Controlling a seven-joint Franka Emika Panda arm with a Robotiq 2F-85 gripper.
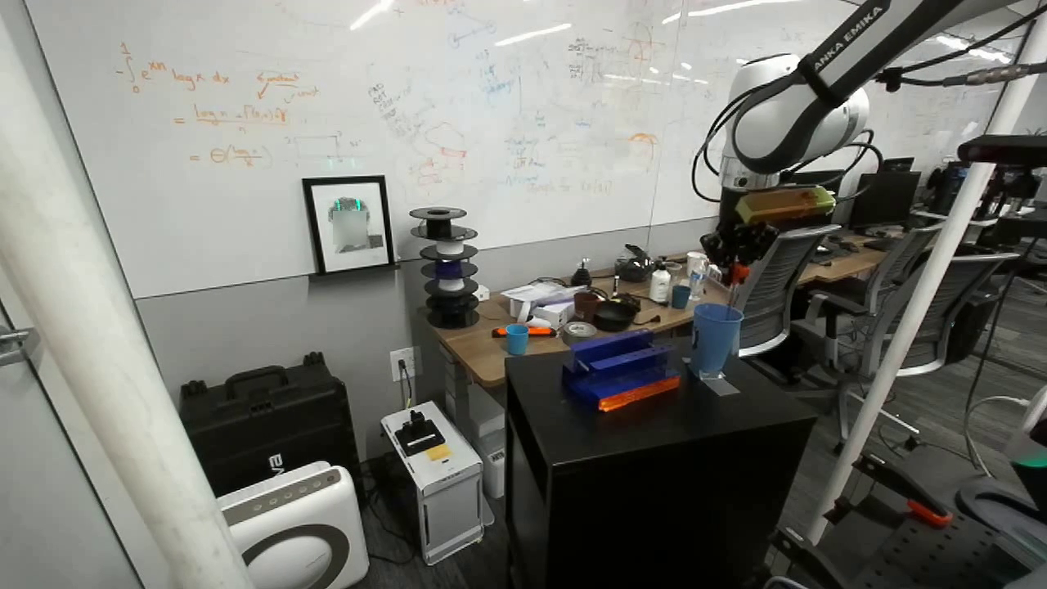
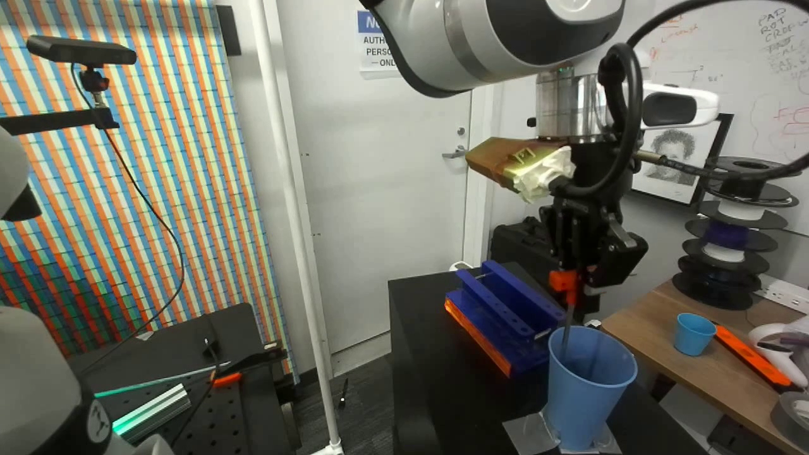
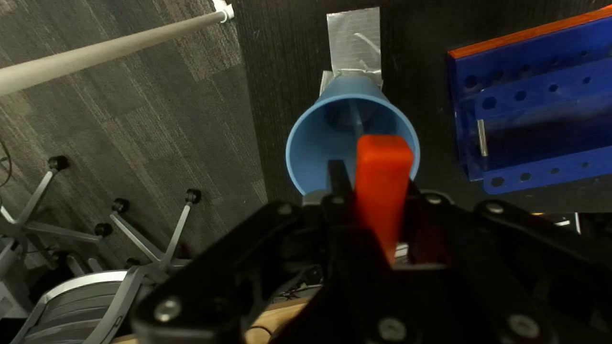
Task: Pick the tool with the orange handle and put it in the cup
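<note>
The tool with the orange handle [image 3: 384,177] is in my gripper [image 3: 375,191], its handle between the two fingers in the wrist view. In an exterior view the handle [image 2: 564,282] shows at the fingertips of the gripper [image 2: 583,287], with the thin metal shaft pointing down, slightly tilted. The shaft's lower part reaches inside the mouth of the light-blue cup [image 2: 584,404]. The cup stands upright, taped down, and also shows in an exterior view [image 1: 713,339] below the gripper [image 1: 739,258]. The handle is above the rim. The shaft's tip is hard to make out inside the cup.
The dark blue tray [image 2: 499,322] with an orange edge lies beside the cup on the black cabinet [image 1: 654,458]. A wooden desk [image 1: 483,352] behind carries a small blue cup [image 1: 516,338] and clutter. Office chairs [image 1: 785,278] and a white pole [image 1: 908,319] stand nearby.
</note>
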